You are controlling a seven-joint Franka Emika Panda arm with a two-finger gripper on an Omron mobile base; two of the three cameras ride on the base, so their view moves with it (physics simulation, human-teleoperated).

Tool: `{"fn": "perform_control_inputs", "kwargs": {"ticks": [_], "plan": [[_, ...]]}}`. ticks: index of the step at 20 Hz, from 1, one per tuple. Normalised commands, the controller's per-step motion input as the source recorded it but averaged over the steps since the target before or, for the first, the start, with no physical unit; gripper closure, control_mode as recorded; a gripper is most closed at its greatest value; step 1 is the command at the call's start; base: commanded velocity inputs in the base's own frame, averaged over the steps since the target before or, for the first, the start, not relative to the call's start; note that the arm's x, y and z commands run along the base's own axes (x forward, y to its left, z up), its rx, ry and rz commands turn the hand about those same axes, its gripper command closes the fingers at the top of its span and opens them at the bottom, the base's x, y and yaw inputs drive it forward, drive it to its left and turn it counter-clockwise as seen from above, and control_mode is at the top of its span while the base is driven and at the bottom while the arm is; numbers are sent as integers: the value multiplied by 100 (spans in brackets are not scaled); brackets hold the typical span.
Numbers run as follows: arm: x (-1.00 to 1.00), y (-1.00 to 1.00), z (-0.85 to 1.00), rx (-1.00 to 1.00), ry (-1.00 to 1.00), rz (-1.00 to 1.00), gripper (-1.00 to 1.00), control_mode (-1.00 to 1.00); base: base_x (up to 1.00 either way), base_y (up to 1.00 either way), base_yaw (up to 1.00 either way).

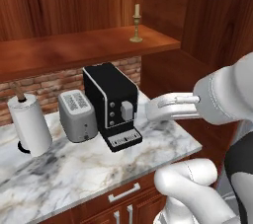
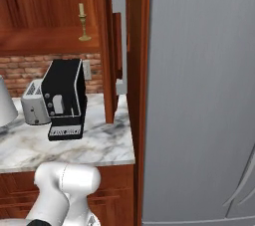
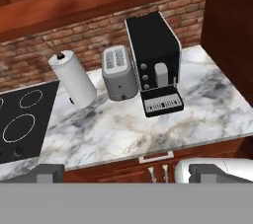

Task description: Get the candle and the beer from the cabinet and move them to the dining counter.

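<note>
The two-finger gripper (image 3: 126, 172) is seen in the hand view with its dark tips set wide apart at the lower edge, nothing held between them; the jaws are judged fully spread and empty. It is aimed down at the white-grey veined marble worktop (image 3: 123, 129), well short of any task item. On that worktop a black box-shaped coffee machine (image 3: 153, 62), a silver two-slot toaster (image 3: 118, 72) and a white paper-towel roll on a stand (image 3: 74, 79) are ranged along the red brick backsplash (image 3: 74, 45), with a black induction hob (image 3: 22, 124) to one side. The small cream taper candle in its slim brass candlestick (image 1: 136, 23) is found upright on the wooden inner shelf of the open reddish-brown wall cabinet (image 1: 74, 48), above and slightly behind the coffee machine, near the shelf's right end. The beer bottle cannot be located. The step in hand is judged to be the reach for the candle, not yet begun. It is advised that the hand be raised clear of the coffee machine's top, levelled with the shelf, and closed low on the candlestick stem, so that the narrow candle is not tipped.
</note>
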Motion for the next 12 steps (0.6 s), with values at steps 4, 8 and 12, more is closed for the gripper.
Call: {"fn": "perform_control_inputs", "kwargs": {"ticks": [4,8,12], "plan": [[28,-46,3,-3,-1,-9,-100,-100,0,0,0],[45,-24,0,-5,-8,-5,-100,-100,0,0,0],[44,-13,0,-7,-20,-2,-100,-100,0,0,0]]}}
